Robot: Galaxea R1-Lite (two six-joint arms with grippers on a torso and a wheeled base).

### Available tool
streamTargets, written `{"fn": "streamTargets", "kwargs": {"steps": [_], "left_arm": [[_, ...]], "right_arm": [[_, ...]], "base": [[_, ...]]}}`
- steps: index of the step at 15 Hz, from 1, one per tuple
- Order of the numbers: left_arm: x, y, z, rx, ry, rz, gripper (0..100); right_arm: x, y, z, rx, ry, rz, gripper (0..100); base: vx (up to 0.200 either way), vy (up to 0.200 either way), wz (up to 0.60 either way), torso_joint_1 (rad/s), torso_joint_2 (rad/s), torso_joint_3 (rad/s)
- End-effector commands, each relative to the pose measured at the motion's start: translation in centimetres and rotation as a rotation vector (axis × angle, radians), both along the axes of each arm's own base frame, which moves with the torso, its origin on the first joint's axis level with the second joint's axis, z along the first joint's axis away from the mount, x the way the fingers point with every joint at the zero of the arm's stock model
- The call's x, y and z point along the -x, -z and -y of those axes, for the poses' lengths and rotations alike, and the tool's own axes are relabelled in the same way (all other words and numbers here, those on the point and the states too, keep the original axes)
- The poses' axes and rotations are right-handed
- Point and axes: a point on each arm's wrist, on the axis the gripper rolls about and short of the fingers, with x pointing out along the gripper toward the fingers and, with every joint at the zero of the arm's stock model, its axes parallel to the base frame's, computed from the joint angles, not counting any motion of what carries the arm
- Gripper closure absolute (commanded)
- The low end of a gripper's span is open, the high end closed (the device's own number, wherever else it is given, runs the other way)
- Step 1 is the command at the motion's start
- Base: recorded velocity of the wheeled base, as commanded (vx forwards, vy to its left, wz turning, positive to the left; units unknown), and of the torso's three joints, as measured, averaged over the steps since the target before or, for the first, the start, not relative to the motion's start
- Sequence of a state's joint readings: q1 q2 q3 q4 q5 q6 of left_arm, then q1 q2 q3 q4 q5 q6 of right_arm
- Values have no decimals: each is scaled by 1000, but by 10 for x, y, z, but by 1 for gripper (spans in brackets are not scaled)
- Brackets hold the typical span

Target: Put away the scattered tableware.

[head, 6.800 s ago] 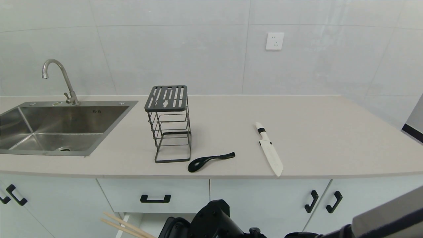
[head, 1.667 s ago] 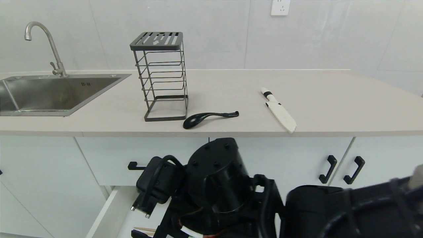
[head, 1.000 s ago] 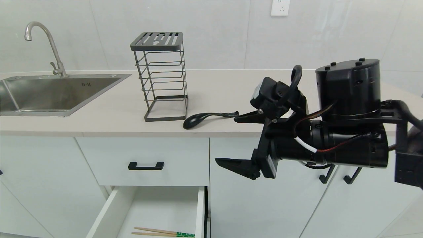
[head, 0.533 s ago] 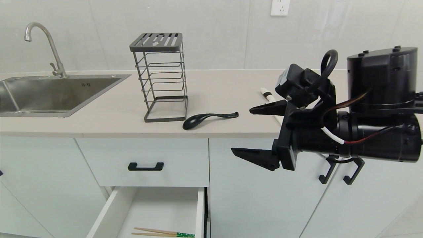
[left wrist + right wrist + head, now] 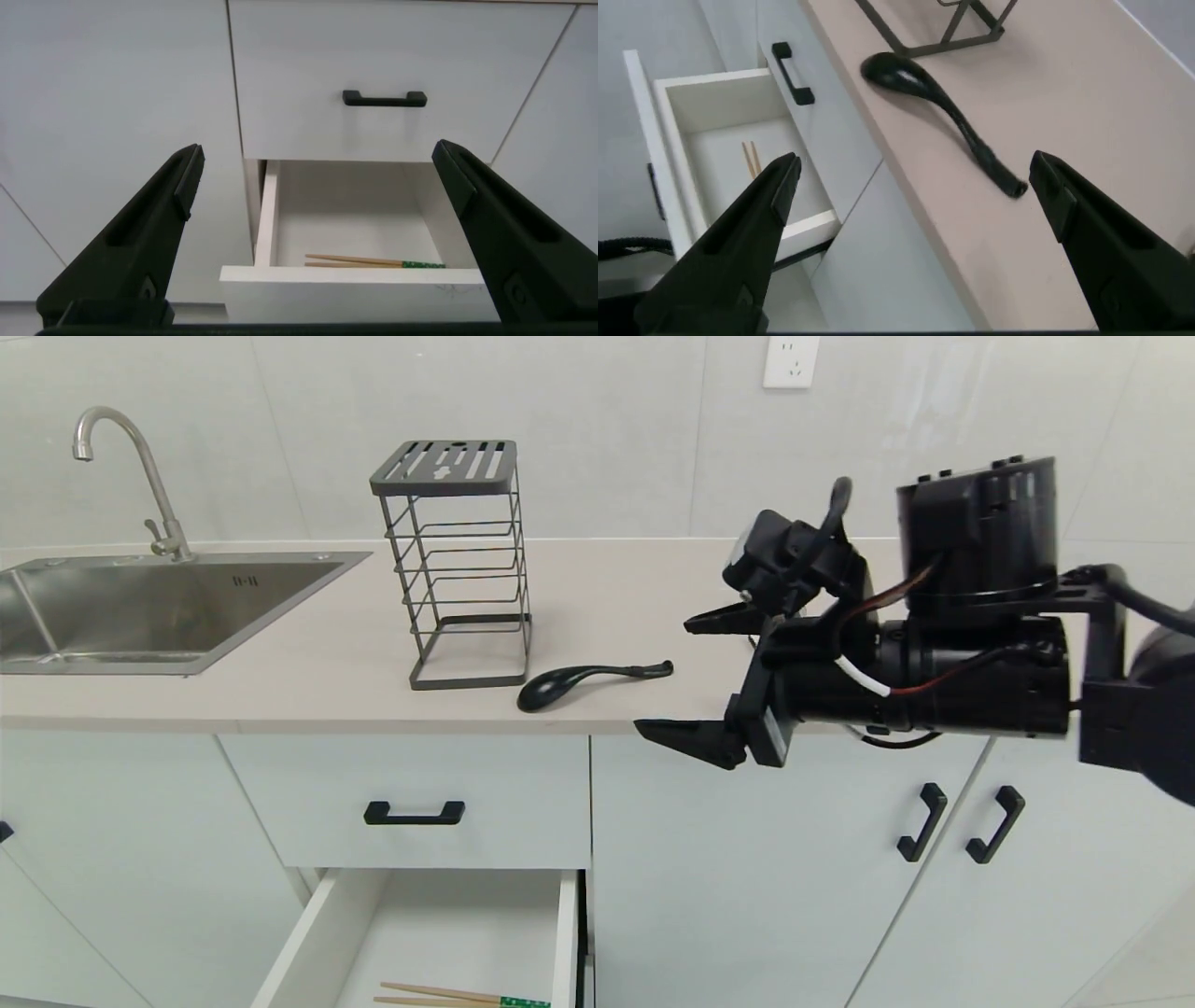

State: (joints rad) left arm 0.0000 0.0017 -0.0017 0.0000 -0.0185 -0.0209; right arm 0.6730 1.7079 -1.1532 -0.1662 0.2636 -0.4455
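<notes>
Stowed: 1 pair of chopsticks in open drawer; outstanding: 1 black spoon on countertop beside rack; right gripper spread, empty, facing spoon; left gripper spread, empty, facing drawer

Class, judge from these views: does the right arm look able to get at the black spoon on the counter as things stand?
Probably yes. The right gripper hangs open just off the handle end of the spoon, and nothing lies between them; the wire rack stands past the bowl end.
</notes>
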Motion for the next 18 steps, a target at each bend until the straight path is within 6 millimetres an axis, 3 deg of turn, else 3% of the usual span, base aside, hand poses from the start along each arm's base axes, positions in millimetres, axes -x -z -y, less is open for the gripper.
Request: {"fn": "streamTargets", "kwargs": {"steps": [1,5,11,12,15,18], "left_arm": [[0,0,0,1,0,-2,0],[0,0,0,1,0,-2,0],[0,0,0,1,0,-2,0],[0,0,0,1,0,-2,0],[0,0,0,1,0,-3,0],[0,0,0,1,0,-2,0]], "right_arm": [[-42,23,-3,111,38,-54,0],[-66,30,11,106,-91,-96,0],[-80,14,22,35,-151,-57,0],[-75,12,21,34,-165,-61,0],[-37,-15,18,24,-225,-46,0],[16,-30,22,-58,-237,-156,0]], "base": [[0,0,0,0,0,0],[0,0,0,0,0,0],[0,0,0,0,0,0],[0,0,0,0,0,0],[0,0,0,0,0,0],[0,0,0,0,0,0]]}}
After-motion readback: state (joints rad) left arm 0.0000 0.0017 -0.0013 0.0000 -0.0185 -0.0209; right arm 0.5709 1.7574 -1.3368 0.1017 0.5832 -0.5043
